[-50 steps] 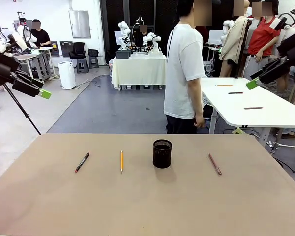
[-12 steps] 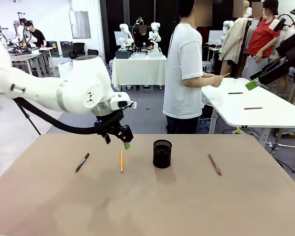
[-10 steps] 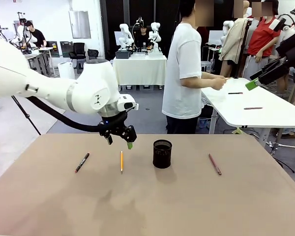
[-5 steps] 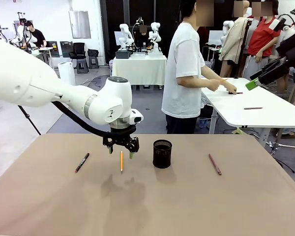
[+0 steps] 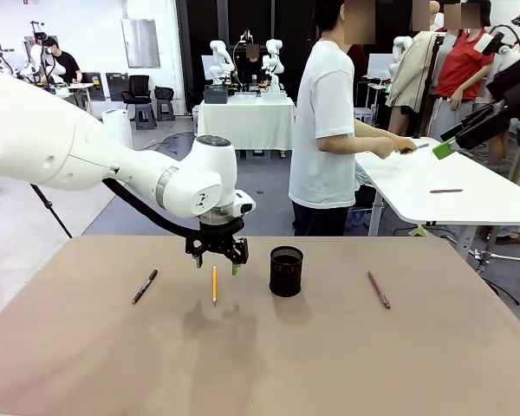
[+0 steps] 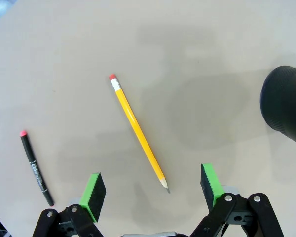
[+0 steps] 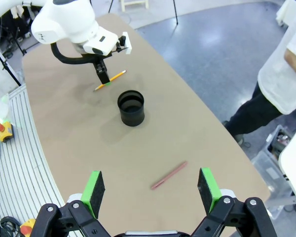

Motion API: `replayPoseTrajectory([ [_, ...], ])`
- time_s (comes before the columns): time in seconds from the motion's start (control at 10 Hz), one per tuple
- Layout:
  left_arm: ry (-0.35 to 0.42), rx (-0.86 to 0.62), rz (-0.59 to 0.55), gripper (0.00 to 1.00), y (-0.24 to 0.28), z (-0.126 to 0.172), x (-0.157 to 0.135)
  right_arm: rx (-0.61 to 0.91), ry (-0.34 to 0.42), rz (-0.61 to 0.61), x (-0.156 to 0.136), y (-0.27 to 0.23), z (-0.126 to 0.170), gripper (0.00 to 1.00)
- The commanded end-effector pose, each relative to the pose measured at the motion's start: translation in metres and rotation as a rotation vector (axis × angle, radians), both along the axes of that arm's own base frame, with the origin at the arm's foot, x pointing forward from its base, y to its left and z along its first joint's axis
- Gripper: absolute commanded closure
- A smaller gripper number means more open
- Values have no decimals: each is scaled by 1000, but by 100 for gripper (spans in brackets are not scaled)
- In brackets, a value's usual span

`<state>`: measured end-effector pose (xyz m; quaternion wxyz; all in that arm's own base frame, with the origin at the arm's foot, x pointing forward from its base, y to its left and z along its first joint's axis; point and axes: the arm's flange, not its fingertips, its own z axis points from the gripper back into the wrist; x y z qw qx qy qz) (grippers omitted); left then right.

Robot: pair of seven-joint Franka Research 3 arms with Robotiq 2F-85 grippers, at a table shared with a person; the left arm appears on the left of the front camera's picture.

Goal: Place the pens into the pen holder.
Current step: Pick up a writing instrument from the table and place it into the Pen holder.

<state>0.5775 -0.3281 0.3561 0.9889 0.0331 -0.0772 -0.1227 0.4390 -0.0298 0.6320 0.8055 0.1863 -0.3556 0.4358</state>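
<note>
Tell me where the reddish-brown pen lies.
In the front view, the reddish-brown pen lies flat on the right side of the table, right of the pen holder and apart from it.

Left wrist view's edge crops the pen holder (image 6: 286,111).

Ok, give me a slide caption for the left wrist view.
Open left gripper above the yellow pencil, black marker and pen holder alongside.

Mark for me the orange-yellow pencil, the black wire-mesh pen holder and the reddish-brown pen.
orange-yellow pencil (image 6: 139,133), left wrist view, middle of its shaft.
black wire-mesh pen holder (image 5: 286,279), front view, its near wall.
reddish-brown pen (image 7: 169,175), right wrist view, middle of its barrel.
</note>
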Motion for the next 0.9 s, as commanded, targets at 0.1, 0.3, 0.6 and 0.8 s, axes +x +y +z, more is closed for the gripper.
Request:
replayPoseTrajectory([
  [0.1,0,0,0,0,0,0,0,6,-4,4,1,0,1,0],
  [0.3,-9,40,159,0,2,-16,37,6,-4,4,1,0,1,0],
  [0.6,-17,26,212,0,0,-31,65,6,-4,4,1,0,1,0],
  [0.8,-6,15,238,0,1,-37,76,6,-4,4,1,0,1,0],
])
